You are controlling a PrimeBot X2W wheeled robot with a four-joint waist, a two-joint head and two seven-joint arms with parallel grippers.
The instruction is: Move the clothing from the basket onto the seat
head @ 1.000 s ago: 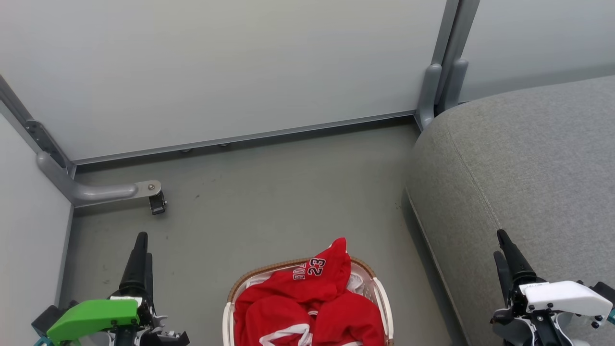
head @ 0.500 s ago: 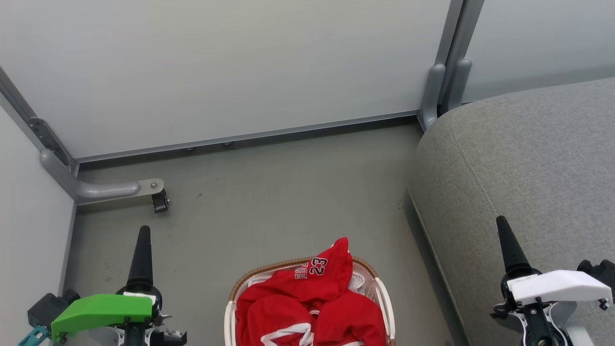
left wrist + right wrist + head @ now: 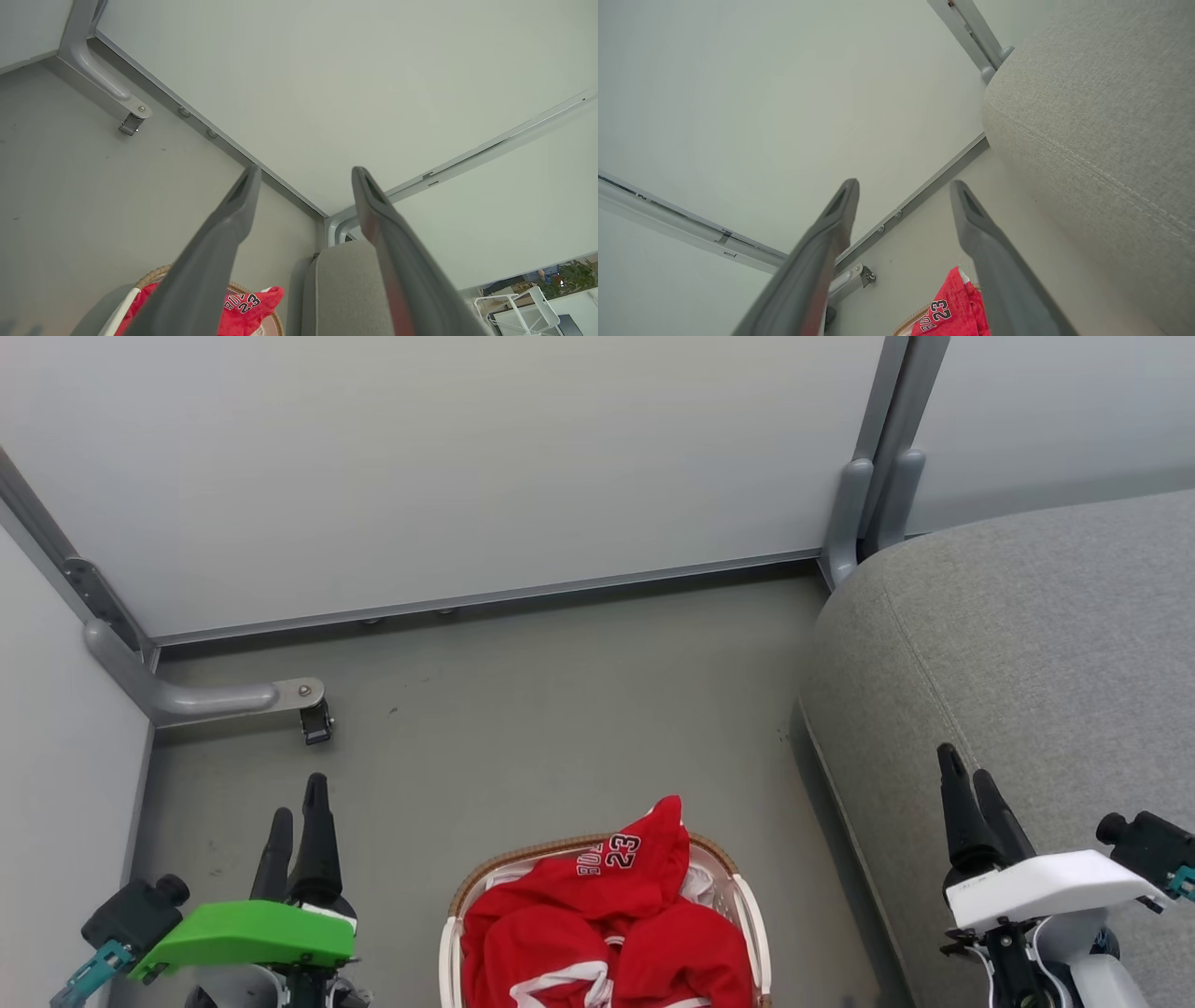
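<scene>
Red clothing [image 3: 607, 933] with white stripe trim is being held in a heap by the oval white basket [image 3: 523, 855]. The basket's brown woven rim is being overhung at the far side by a garment printed with a white "23". A white liner [image 3: 698, 887] is being glimpsed just beside that garment, inside the rim. The basket is being carried by the grey floor [image 3: 560, 709] at the bottom middle of the head view. The grey fabric seat [image 3: 1027, 644] is being shown to its right, near the basket but apart from it, with a stitched seam being traced along its rounded edge. The left tool [image 3: 299, 800] is being held above the floor to the left of the basket, ahead of a green cover [image 3: 247, 933]. Its two dark fingers are being kept apart with nothing between them, and in the left wrist view the gap is being seen plainly. The right tool [image 3: 963, 763] is being held over the near edge of the seat, ahead of a white cover [image 3: 1046, 887], with its fingers likewise being kept spread and empty. The clothing and the basket are being touched by neither tool. Behind the floor, pale wall panels [image 3: 467, 467] are being framed by grey metal posts, and a grey bracket [image 3: 233, 695] is being shown at the left corner.
</scene>
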